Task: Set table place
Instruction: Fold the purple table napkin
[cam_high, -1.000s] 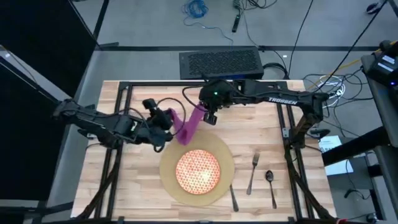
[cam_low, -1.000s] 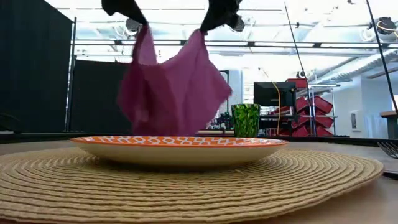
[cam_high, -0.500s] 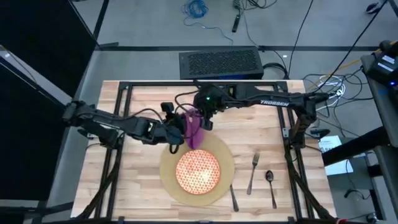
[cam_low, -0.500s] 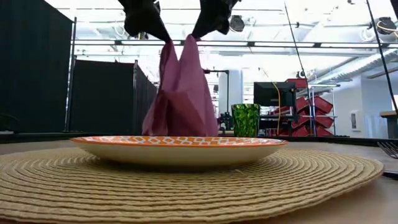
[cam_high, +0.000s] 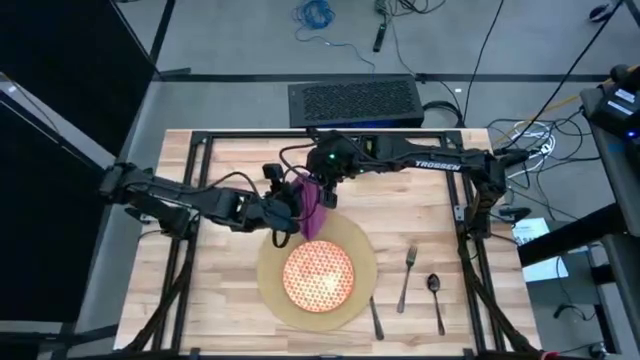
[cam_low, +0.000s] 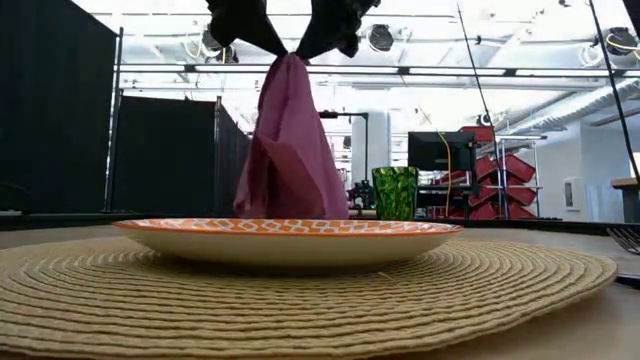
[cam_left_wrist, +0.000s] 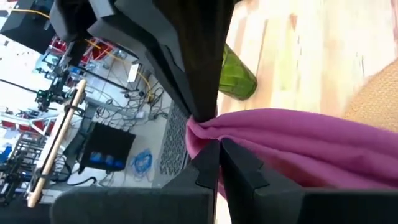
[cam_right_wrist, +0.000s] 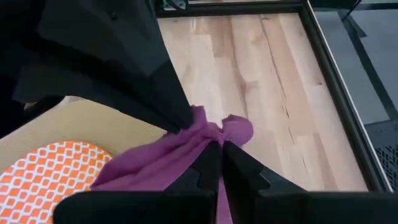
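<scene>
Pale glued wood planks on the counter (cam_high: 420, 215), smooth and matt, framed in black metal. Coarse woven fibre in ridged rings across the place (cam_low: 300, 300). Glossy glazed ceramic on the plate (cam_low: 290, 240). Soft matt purple cloth (cam_low: 290, 150), creased. Shiny metal on fork (cam_high: 407, 275) and spoon (cam_high: 434, 290).

left end effector (cam_high: 296, 203) clamped, right end effector (cam_high: 322, 190) clamped

One mat (cam_high: 362, 285), one plate (cam_high: 319, 275), one purple napkin (cam_high: 311, 211), one green cup (cam_low: 396, 193), one fork (cam_high: 406, 276), one spoon (cam_high: 435, 293), and probably one knife (cam_high: 375, 319).
</scene>
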